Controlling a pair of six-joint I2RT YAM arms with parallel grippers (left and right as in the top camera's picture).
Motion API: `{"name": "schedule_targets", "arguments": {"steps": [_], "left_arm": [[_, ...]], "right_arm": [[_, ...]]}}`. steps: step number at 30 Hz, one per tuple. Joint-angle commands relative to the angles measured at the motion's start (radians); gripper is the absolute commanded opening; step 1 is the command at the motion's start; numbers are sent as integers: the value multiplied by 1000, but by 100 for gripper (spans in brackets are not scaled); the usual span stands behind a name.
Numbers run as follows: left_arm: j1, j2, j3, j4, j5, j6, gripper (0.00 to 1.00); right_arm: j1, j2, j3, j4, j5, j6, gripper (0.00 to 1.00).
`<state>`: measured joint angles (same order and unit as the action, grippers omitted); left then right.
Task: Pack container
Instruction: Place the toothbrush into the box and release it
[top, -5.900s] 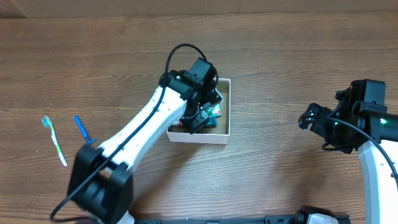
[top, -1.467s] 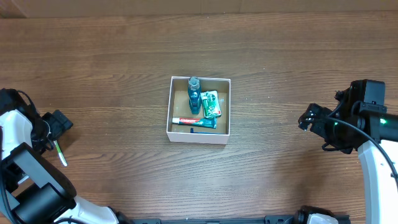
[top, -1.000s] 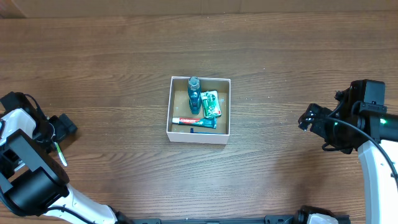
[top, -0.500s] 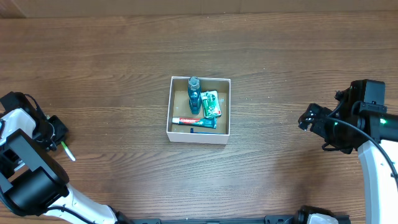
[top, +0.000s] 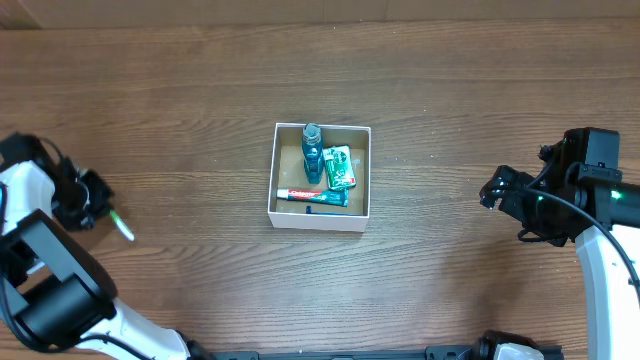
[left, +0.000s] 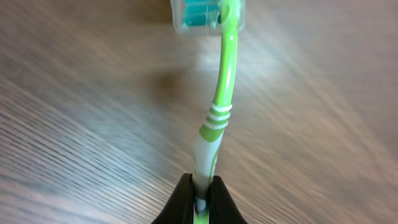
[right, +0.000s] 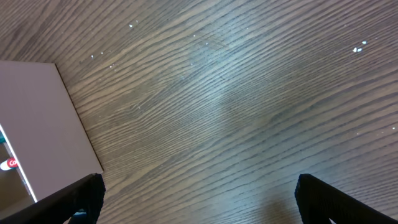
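Note:
The container (top: 285, 216), a shallow white-walled box with a brown inside, sits mid-table and holds a blue bottle (top: 312, 152), a green packet (top: 339, 167) and a toothpaste tube (top: 308, 196). Far to its left, my left gripper (top: 98, 205) is shut on a green and white toothbrush (top: 123, 228). In the left wrist view the toothbrush handle (left: 217, 118) runs up from the closed left gripper (left: 200, 194) to a capped head (left: 208, 15), above the wood. My right gripper (top: 497, 190) stands open to the container's right, its right-wrist-view fingers (right: 84, 194) wide apart over bare wood.
The table is brown wood grain. In the right wrist view the container's white wall (right: 37, 124) shows at the left edge.
My left gripper has shut on the green toothbrush and turned with it; the brush's free end has swung to the right. The right arm and the container have not moved.

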<state>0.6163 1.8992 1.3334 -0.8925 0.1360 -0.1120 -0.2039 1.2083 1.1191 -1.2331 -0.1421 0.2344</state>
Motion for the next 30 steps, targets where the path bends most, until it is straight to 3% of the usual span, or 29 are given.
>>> {"name": "schedule_targets", "arguments": {"steps": [1, 4, 10, 14, 18, 30], "left_arm": [[-158, -202, 69, -32, 75, -8, 4], [-364, -349, 76, -37, 74, 98, 4], [-856, -510, 77, -10, 56, 536, 4], [-1060, -496, 77, -5, -20, 645, 4], [-1169, -425, 77, -2, -20, 716, 4], [-1172, -118, 77, -23, -17, 709, 4]], "right_arm": [[-5, -3, 1, 6, -5, -7, 100], [-5, -3, 1, 6, -5, -7, 100], [-5, -3, 1, 9, -6, -7, 100], [-5, -3, 1, 8, -6, -7, 100], [-5, -3, 1, 9, -6, -7, 100], [-5, -3, 1, 5, -10, -7, 100]]}}
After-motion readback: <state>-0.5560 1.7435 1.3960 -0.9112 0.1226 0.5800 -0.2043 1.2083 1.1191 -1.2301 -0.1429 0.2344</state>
